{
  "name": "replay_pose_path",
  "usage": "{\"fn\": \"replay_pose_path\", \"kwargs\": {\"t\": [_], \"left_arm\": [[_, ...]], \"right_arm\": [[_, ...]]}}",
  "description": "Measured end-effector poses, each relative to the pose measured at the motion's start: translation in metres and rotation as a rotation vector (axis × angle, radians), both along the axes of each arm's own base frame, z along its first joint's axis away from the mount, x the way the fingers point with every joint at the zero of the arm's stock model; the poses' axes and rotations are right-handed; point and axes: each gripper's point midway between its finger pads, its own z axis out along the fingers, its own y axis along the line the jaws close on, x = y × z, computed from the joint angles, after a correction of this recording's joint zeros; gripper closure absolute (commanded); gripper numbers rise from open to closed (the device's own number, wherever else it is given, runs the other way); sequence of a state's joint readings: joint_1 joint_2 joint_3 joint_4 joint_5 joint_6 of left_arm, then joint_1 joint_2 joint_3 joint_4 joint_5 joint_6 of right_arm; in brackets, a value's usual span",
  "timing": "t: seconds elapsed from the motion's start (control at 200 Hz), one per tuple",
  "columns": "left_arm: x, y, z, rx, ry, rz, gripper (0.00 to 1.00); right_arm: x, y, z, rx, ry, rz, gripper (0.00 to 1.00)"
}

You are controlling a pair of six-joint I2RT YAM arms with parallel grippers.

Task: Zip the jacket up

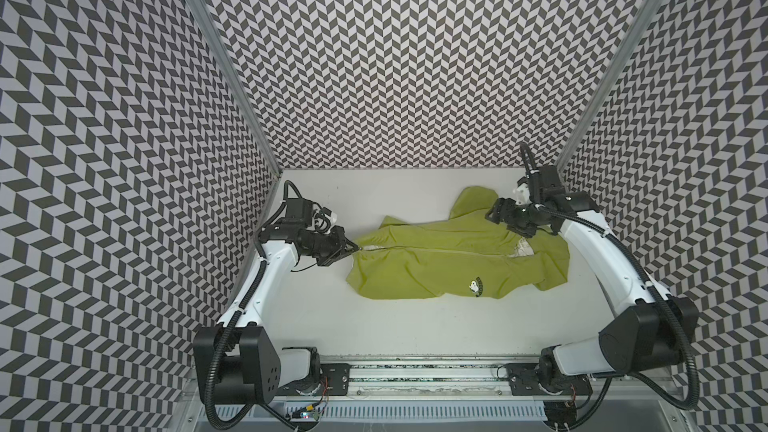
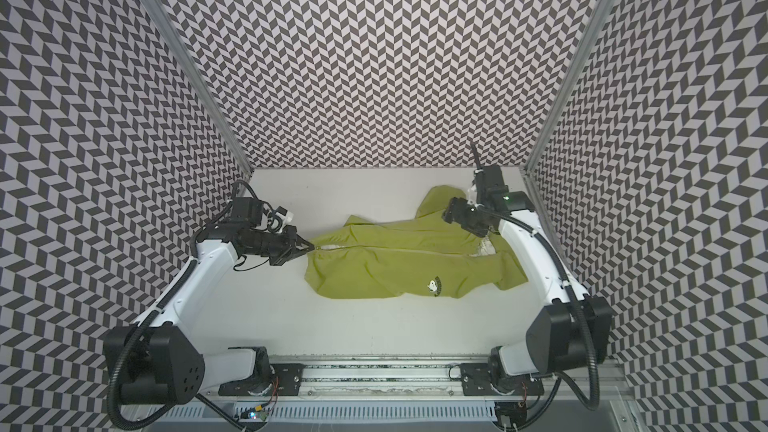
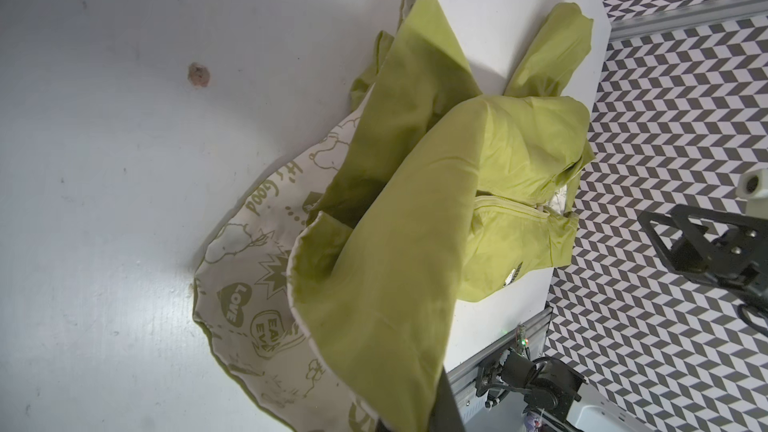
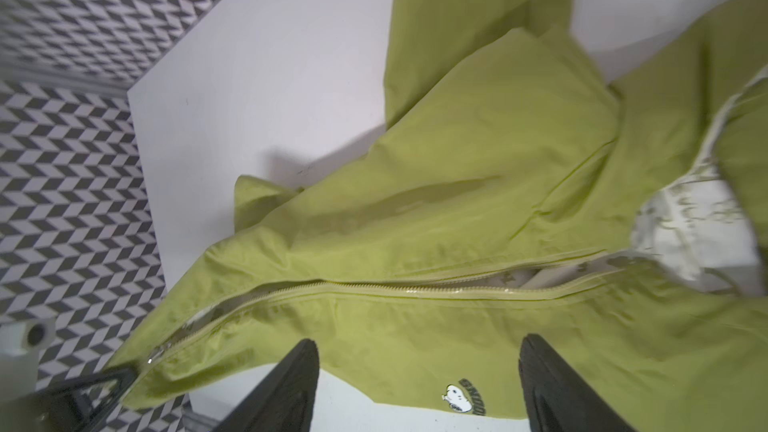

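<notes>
Lime jacket (image 1: 415, 268) in left jaws (right jaws above).

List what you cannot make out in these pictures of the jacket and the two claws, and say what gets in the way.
- Left claw tips: left wrist view, the jacket drapes over most of them.
- Emblem lettering: too small in both top views, blurred in the right wrist view.
- Zipper, collar end: blurred in the right wrist view, too small in both top views.
</notes>
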State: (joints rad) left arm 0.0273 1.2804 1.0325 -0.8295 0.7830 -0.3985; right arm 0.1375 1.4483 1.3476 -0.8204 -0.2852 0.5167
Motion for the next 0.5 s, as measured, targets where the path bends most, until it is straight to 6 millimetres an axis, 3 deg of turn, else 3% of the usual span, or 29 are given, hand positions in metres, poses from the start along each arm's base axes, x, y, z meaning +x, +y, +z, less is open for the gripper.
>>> {"fn": "replay_pose_path", "kwargs": {"t": [0.105,0.19,0.496], "left_arm": [[-0.002,0.001,-0.006,0.0,0.016,0.016,0.81],[-0.003,0.001,-0.011,-0.007,0.027,0.028,0.75],[-0.007,0.001,-0.035,-0.028,0.074,0.065,0.71]], "right_arm": [[-0.012,0.029,-0.011,0.027,0.032,0.06,0.25],[-0.017,0.04,-0.018,0.042,0.051,0.082,0.25],[-0.019,0.042,-0.022,0.052,0.064,0.077,0.25]]}}
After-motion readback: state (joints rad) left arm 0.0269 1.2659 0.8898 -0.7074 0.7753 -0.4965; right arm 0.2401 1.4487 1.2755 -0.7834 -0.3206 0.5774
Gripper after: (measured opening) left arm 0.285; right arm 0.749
